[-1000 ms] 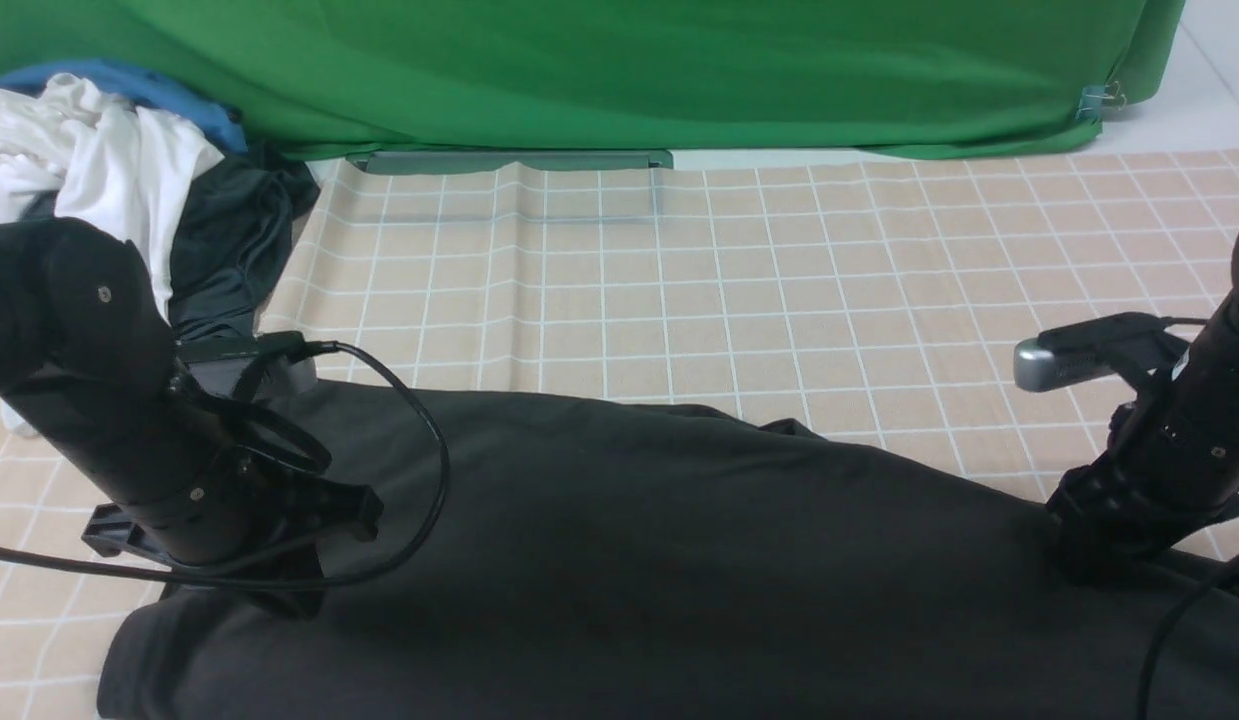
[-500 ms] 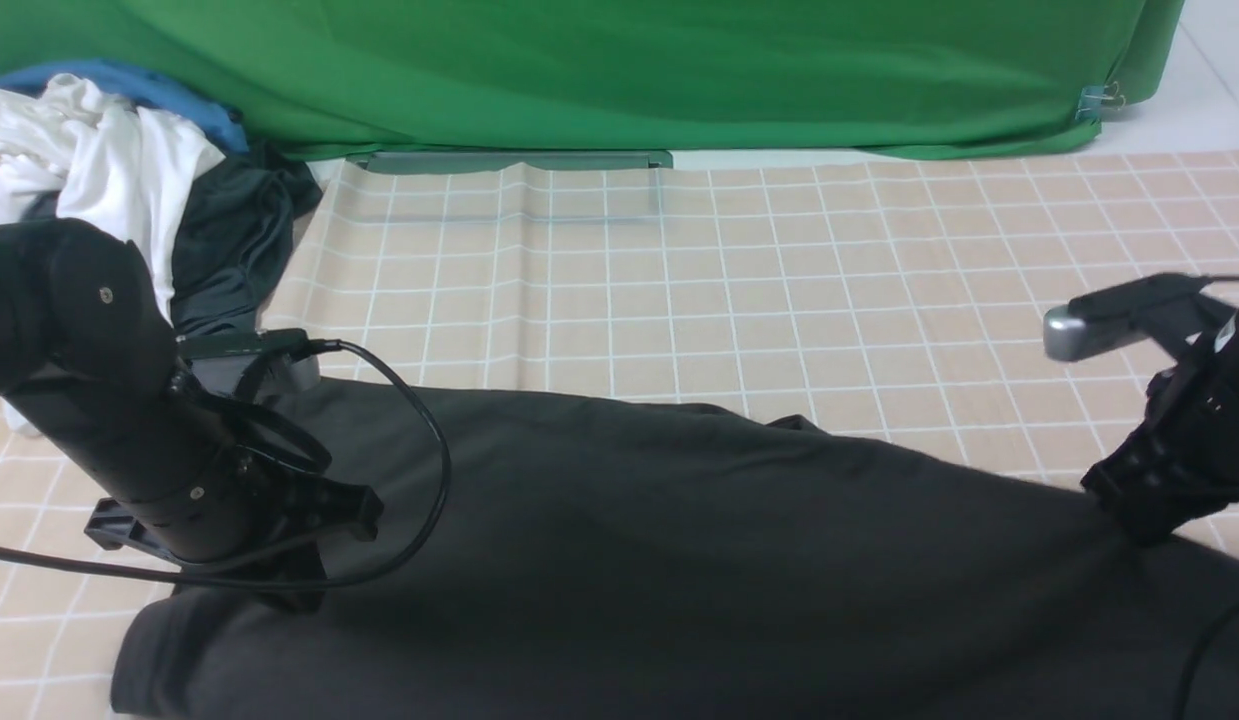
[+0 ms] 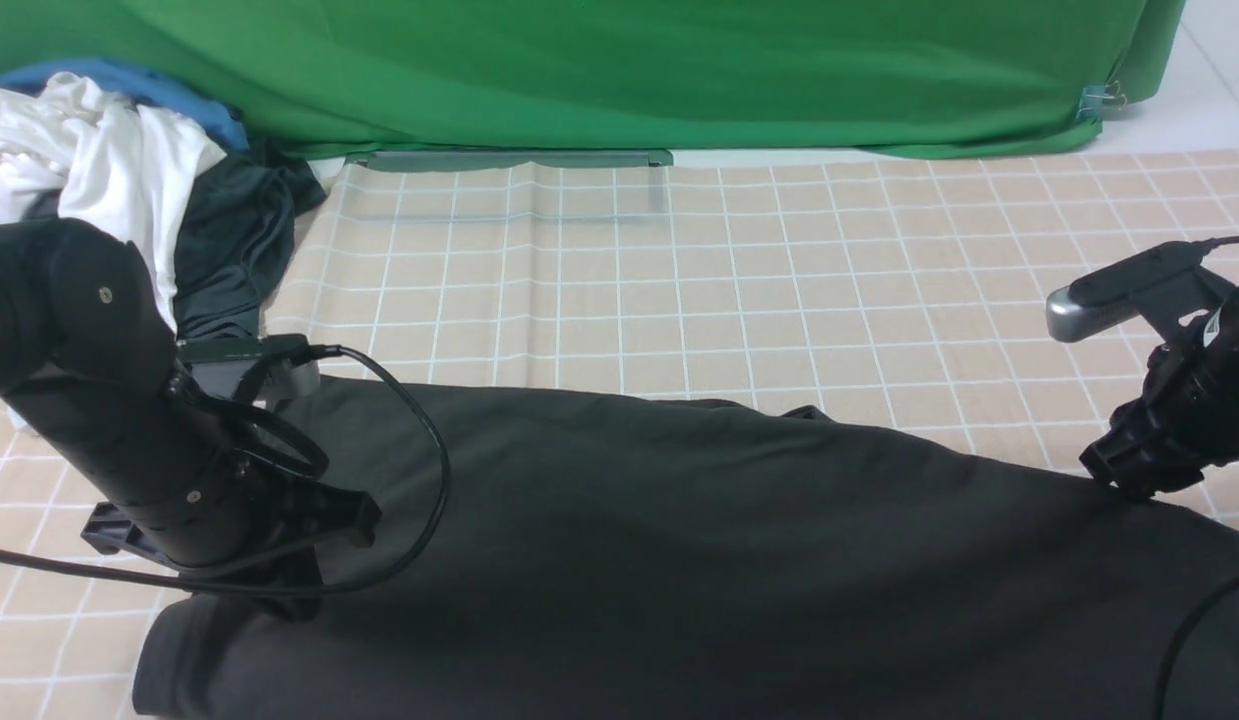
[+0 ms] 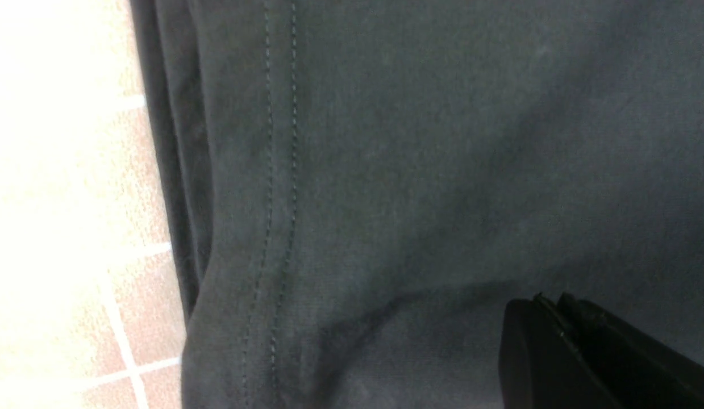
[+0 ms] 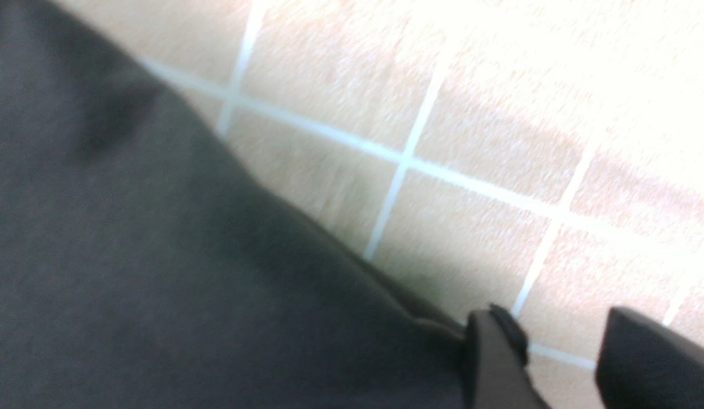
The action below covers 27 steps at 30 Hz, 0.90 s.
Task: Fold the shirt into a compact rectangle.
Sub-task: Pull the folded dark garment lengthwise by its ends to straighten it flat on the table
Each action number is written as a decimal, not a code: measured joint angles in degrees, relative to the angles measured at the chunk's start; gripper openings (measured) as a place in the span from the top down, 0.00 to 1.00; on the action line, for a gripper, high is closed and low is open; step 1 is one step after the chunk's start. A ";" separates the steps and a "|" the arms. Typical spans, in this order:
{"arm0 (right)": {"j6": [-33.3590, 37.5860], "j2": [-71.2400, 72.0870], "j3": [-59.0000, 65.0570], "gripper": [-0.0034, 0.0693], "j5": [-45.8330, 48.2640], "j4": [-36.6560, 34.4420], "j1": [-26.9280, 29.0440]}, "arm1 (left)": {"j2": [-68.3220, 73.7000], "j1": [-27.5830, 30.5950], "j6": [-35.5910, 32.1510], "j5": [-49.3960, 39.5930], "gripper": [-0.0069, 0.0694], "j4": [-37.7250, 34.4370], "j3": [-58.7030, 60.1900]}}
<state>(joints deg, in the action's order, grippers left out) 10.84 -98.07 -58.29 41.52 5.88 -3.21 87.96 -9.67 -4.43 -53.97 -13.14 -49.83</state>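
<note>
A: Containers?
B: Can't make one out. Far left, a clothes pile: white cloth (image 3: pixel 99 150) is lying over dark cloth (image 3: pixel 234 235), blue cloth (image 3: pixel 169 92) is showing behind.
A: Materials?
B: Shirt (image 3: pixel 679 530) is looking matte, dark grey-black, soft knit. Double stitch line (image 4: pixel 281 170) is running along its left edge, layers showing beside it. Broad middle is lying fairly smooth; shallow creases are forming by the left gripper (image 4: pixel 556 301). Pile is bunching up, loose folds. Table (image 3: pixel 779 280) is showing pale tan with a white grid. Green cloth (image 3: pixel 629 70) is hanging across the far side.
A: Shirt position, heading?
B: It's covering the near side, left to right, running out of the front view at the near and right edges. Visible long axis is going left-right, far edge slanting nearer toward the right. Neck and print aren't showing, so can't tell where the collar is pointing.
A: Grippers?
B: Left: tips pressing together at the shirt's left part. Can't tell if cloth is between them. Right gripper (image 5: pixel 556 341): fingers standing apart at the shirt's far edge, one right by the cloth, table showing through the gap.
</note>
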 joint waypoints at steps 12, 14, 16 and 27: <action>-6.37 14.49 0.77 0.90 6.77 -3.14 0.00 | 0.00 0.00 -2.01 2.42 0.88 -4.86 0.00; -6.37 15.07 2.92 0.90 4.84 -4.30 0.00 | 0.00 -0.12 -2.21 3.48 0.88 -6.96 0.00; -6.37 14.10 5.18 0.90 3.28 -4.47 0.00 | 0.05 -0.59 -2.42 5.07 0.88 -7.21 0.00; -14.12 3.20 8.62 0.89 -0.52 3.60 0.00 | 7.87 -1.08 5.18 11.81 0.88 3.81 -0.13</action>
<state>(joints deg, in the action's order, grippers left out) -3.28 -94.87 -49.67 41.00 9.48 -3.21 95.84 -10.75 0.75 -42.17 -9.34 -49.96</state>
